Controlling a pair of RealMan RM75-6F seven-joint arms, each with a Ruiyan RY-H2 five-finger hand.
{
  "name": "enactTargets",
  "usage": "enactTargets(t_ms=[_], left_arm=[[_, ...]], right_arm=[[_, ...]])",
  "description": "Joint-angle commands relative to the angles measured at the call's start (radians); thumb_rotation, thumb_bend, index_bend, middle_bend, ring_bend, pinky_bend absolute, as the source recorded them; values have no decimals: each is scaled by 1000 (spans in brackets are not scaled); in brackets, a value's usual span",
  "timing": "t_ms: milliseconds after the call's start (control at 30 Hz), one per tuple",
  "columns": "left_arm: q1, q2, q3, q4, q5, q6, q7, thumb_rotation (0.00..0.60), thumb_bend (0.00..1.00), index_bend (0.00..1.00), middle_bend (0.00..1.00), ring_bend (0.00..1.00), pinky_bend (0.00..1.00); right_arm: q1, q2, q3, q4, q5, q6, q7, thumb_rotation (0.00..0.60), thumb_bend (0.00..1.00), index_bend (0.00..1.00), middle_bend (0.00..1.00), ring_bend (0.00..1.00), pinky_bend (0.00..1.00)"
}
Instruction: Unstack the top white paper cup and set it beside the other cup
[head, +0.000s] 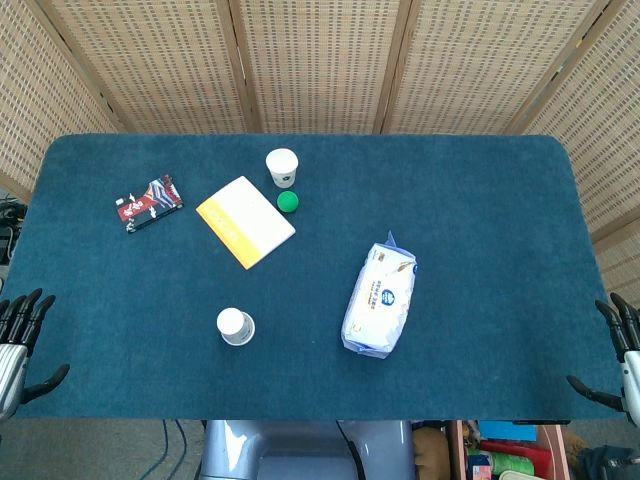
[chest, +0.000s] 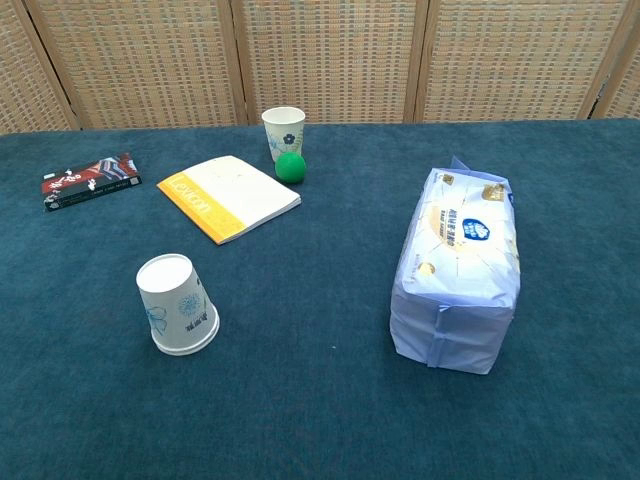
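Cups: you have one white paper cup (chest: 177, 305) standing upside down near the front of the table, and another cup (chest: 283, 131) upright at the back, well apart. I cannot tell whether the upside-down one is a stack of two.
Left hand: your left hand (head: 18, 338) hangs off the table's left edge, fingers spread, holding nothing.
Right hand: your right hand (head: 617, 352) sits off the right edge, likewise spread and empty.
Clutter: a green ball (chest: 290, 167) touches the far cup; a yellow-edged booklet (chest: 228, 198) lies just beside it, so leave room there.
Other things: tissue pack (chest: 456, 265), small dark packet (chest: 88, 178).
Surface: blue carpet-like cloth (chest: 320, 400), probably grippy.
Room: woven screens (chest: 330, 55) stand behind.
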Motion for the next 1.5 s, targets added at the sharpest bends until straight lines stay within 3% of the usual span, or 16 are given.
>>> enactTargets(t_ms=[33, 267, 400, 500, 633, 800, 900, 1133, 1500], left_arm=[[-1, -4, 2, 1, 5, -3, 4, 600, 237, 0, 0, 0, 0], [-4, -4, 2, -13, -9, -22, 38, 600, 236, 0, 0, 0, 0], [-46, 11, -3, -55, -8, -89, 49, 600, 237, 0, 0, 0, 0], [-119, 19, -22, -112, -29, -205, 113, 600, 236, 0, 0, 0, 0], [-258, 3, -80, -195, -141, -416, 211, 600, 236, 0, 0, 0, 0], [-403, -79, -146, -194, -313, -598, 327, 600, 236, 3, 0, 0, 0], [-475, -138, -174, -170, -415, -650, 403, 600, 237, 76, 0, 0, 0], [-571, -247, -197, -151, -585, -655, 507, 600, 236, 179, 0, 0, 0], [-643, -325, -163, -156, -697, -597, 605, 600, 237, 258, 0, 0, 0]], right_arm=[[-1, -1, 0, 4, 0, 2, 6, 600, 0, 0, 0, 0, 0], [-4, 0, 0, 8, 1, 5, 14, 600, 0, 0, 0, 0, 0], [-2, -2, 2, 8, 7, 0, 9, 600, 0, 0, 0, 0, 0], [4, 0, 3, 7, 11, -12, 13, 600, 0, 0, 0, 0, 0], [6, 6, 2, 10, 12, -19, 32, 600, 0, 0, 0, 0, 0], [7, 11, 3, 17, 18, -27, 55, 600, 0, 0, 0, 0, 0], [11, 13, 6, 21, 26, -36, 68, 600, 0, 0, 0, 0, 0], [20, 13, 8, 29, 39, -58, 78, 600, 0, 0, 0, 0, 0], [23, 14, 9, 28, 43, -65, 80, 600, 0, 0, 0, 0, 0]])
